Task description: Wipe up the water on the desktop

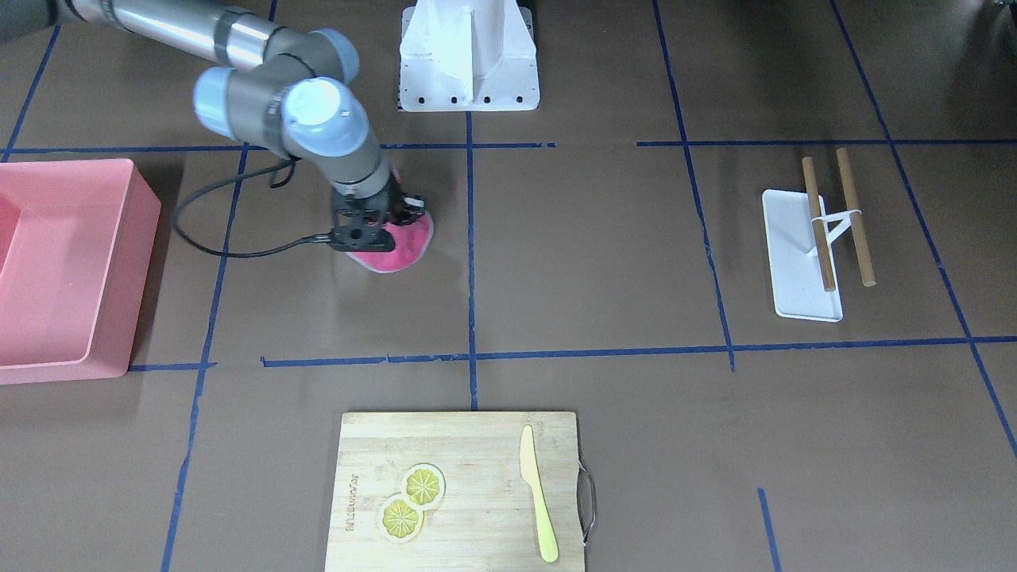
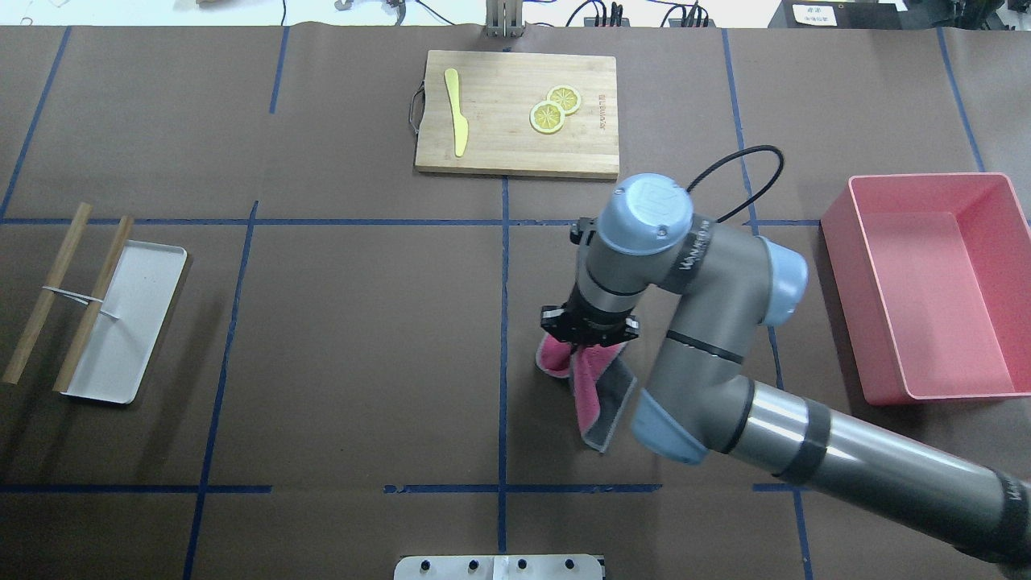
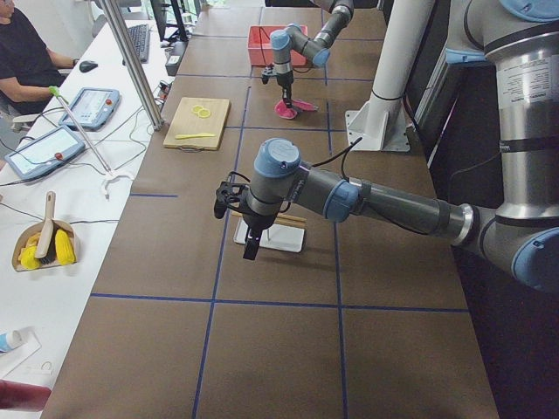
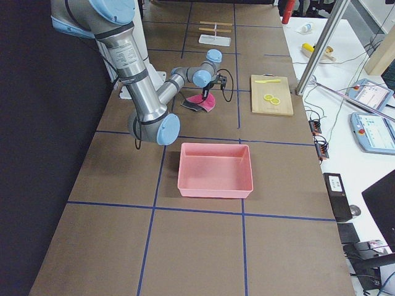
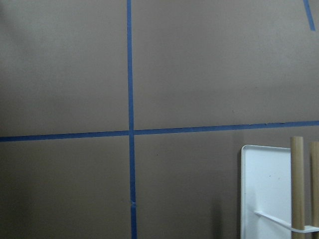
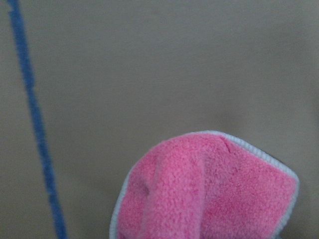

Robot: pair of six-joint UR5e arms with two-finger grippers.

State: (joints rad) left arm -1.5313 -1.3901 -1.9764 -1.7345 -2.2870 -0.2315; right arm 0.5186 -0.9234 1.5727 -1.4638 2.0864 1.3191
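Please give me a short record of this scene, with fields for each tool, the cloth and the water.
right tool: shut on pink cloth
pink cloth: hangs from the tool, lower end lying on the desktop
left tool: near the white tray; open or shut cannot be told
water: none visible
elsewhere: pink bin, cutting board

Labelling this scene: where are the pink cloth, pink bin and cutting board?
pink cloth (image 2: 588,383), overhead view, pink folded middle.
pink bin (image 2: 934,298), overhead view, bare floor.
cutting board (image 2: 503,121), overhead view, bare wood centre.

The cloth is fuzzy fleece, the desktop matte, the cutting board wooden.
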